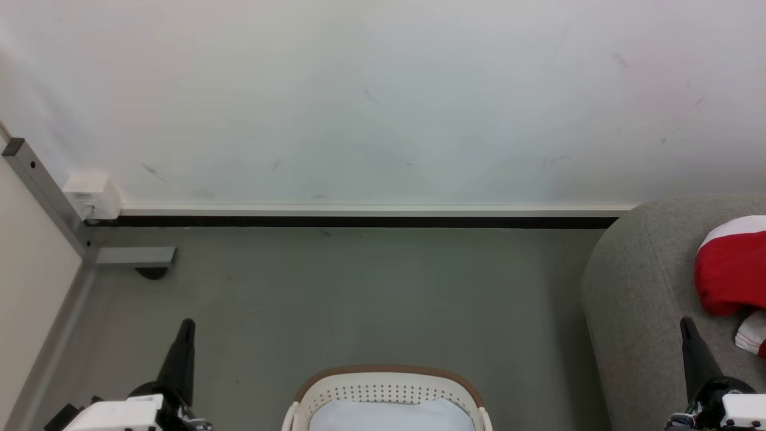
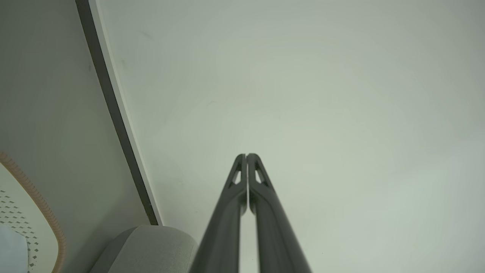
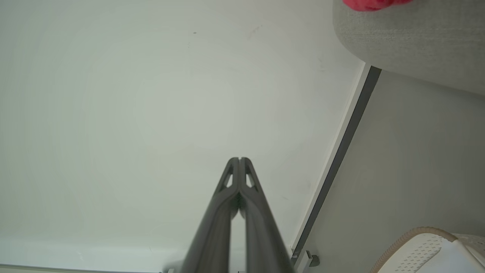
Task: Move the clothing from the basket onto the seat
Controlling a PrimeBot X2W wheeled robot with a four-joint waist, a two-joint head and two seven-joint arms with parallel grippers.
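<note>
**Step in hand (judged):** checking the basket [image 1: 383, 392] for any red pieces. Best done by looking down into it first. Then spread a gripper before reaching in, and leave the pale cloth alone.

**Seat** [image 1: 634, 287]: right of the basket, not touching it. It carries the clothing [image 1: 727, 269], red with white panels.

**Basket:** holds a pale bluish-white cloth [image 1: 389, 416]. No red shows in the visible part, and its near half is cut off.

**Left gripper** [image 1: 188, 326]: left of the basket, fingers pressed together, empty.

**Right gripper** [image 1: 686, 326]: right of the basket, before the seat, fingers likewise together, empty.
</note>
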